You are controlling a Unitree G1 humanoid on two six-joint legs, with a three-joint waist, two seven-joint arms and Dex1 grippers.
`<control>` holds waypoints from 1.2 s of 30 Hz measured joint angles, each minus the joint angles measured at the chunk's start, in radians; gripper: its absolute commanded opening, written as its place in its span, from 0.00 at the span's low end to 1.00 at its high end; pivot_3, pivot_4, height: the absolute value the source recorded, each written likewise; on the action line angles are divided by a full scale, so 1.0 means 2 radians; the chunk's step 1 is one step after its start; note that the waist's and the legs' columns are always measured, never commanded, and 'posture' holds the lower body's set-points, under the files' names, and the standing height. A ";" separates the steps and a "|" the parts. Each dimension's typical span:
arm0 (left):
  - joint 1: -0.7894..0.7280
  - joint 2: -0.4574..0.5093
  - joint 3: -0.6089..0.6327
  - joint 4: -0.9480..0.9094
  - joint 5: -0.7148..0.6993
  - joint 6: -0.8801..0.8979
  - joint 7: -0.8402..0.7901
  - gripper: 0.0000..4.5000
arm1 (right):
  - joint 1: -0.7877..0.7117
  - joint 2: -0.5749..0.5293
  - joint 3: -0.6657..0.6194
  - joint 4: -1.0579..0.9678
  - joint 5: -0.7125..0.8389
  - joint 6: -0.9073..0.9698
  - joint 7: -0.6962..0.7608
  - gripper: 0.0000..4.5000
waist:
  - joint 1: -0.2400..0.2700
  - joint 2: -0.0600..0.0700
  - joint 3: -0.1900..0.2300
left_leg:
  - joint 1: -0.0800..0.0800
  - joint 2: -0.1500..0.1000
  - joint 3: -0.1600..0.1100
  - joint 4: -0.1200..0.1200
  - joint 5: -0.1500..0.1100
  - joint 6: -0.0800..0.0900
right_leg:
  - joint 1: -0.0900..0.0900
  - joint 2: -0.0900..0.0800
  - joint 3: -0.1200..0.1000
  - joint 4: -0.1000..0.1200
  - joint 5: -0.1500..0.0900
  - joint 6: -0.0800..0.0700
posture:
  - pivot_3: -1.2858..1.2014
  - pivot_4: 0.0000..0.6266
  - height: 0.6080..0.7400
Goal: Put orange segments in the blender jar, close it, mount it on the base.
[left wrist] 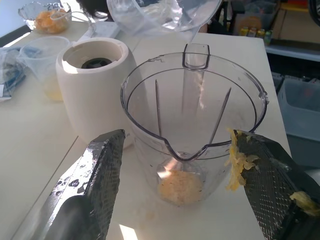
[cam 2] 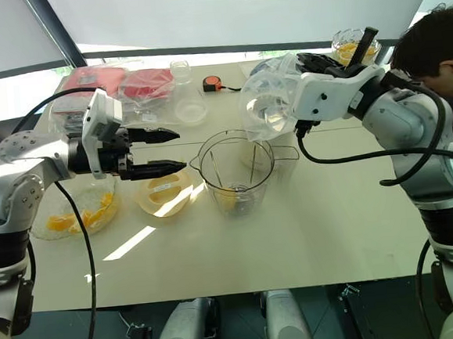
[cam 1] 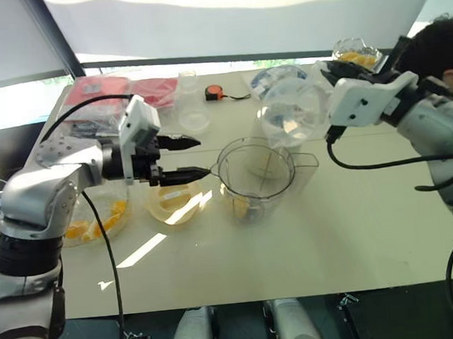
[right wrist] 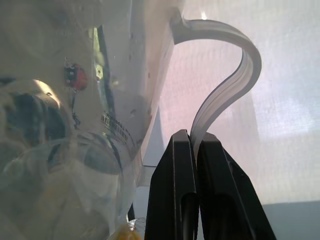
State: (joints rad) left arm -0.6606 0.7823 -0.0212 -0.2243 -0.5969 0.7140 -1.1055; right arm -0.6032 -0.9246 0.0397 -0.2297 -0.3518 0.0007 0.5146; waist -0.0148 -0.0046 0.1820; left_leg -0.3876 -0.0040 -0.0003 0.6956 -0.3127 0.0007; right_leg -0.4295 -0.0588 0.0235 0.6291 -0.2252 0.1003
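Above the desk's middle the right gripper (right wrist: 192, 145) pinches the clear jug's (cam 2: 272, 103) handle — it should tip it over the clear plastic blender jar (cam 1: 256, 175); left gripper (cam 1: 186, 157) gapes empty.

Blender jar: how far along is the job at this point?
Done: orange segments lie at the bottom of the open blender jar. In hand: the right gripper, jaws shut on the handle of the clear jug, holds it up behind the jar; the left gripper is open by the spout. Left: closing the jar and mounting it on the base beside it.
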 measured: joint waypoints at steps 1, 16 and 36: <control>0.000 0.000 0.000 0.000 0.000 0.000 0.000 0.78 | -0.001 0.000 0.000 0.001 -0.006 -0.005 0.000 0.01 | 0.000 0.000 0.000 | 0.000 0.000 0.000 0.000 0.000 0.000 | 0.000 0.000 0.000 0.000 0.000 0.000 | 0.52 0.24 1.00; -0.002 -0.005 -0.001 0.000 0.007 -0.003 0.001 0.78 | -0.019 0.001 0.006 0.019 -0.062 -0.086 -0.013 0.01 | 0.000 0.000 0.000 | 0.000 0.000 0.000 0.000 0.000 0.000 | 0.000 0.000 0.000 0.000 0.000 0.000 | 0.52 0.24 1.00; -0.007 -0.016 -0.001 0.000 0.009 -0.003 0.004 0.78 | -0.038 0.005 0.005 0.038 -0.095 -0.130 -0.037 0.01 | 0.000 0.000 0.000 | 0.000 0.000 0.000 0.000 0.000 0.000 | 0.000 0.000 0.000 0.000 0.000 0.000 | 0.52 0.24 1.00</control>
State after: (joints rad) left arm -0.6751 0.7501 -0.0231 -0.2244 -0.5797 0.7083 -1.0969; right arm -0.6795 -0.9144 0.0497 -0.1541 -0.5412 -0.2600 0.4402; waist -0.0153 -0.0047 0.1822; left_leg -0.3875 -0.0041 -0.0002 0.6957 -0.3126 0.0006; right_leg -0.4295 -0.0589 0.0236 0.6295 -0.2252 0.1002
